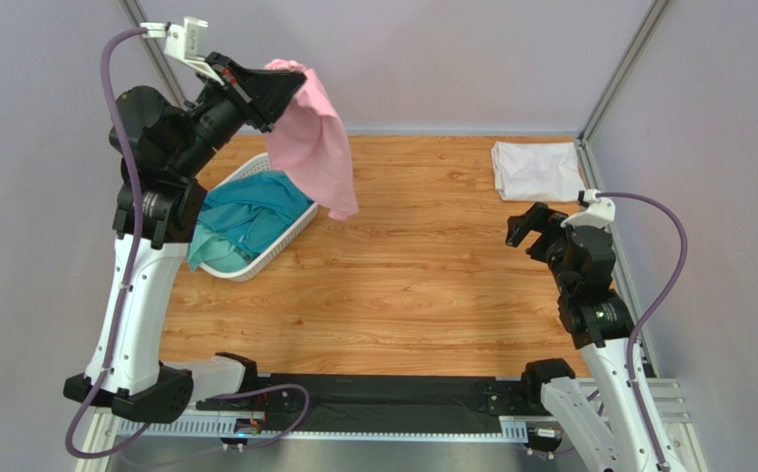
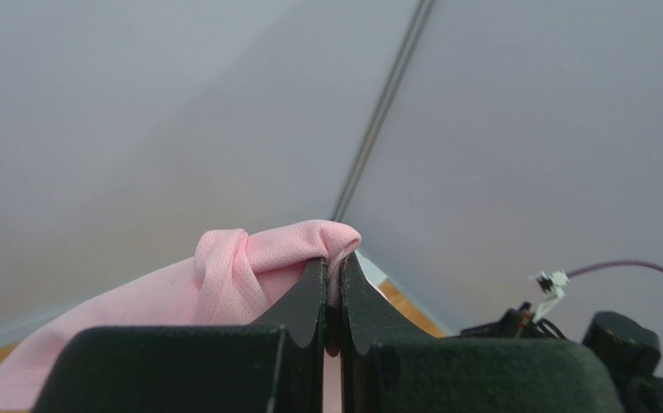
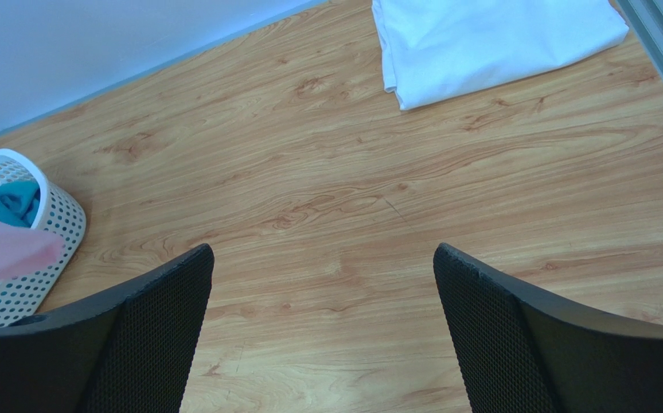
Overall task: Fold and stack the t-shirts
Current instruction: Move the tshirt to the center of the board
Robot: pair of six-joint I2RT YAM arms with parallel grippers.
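left end effector [image 2: 333, 258] pinches the pink t-shirt [image 1: 314, 147], hanging limp above the basket [image 1: 277, 248] at far left; right end effector [image 3: 322, 253] spread, empty. cloth looks light and floppy, so a second hold on the lower hem should spread it.

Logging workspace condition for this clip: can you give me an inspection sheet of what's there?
Surface: wood-grain table, no damage seen.
Job's things: pink t-shirt hanging from the left gripper; teal t-shirt inside the basket; white t-shirt folded, far right corner.
Clutter: nothing seen beyond the basket.
Grippers: left gripper shut on the pink t-shirt; right gripper open, empty, over the table.
Cables: purple cables loop along both arms.
Surroundings: grey walls, metal frame posts.
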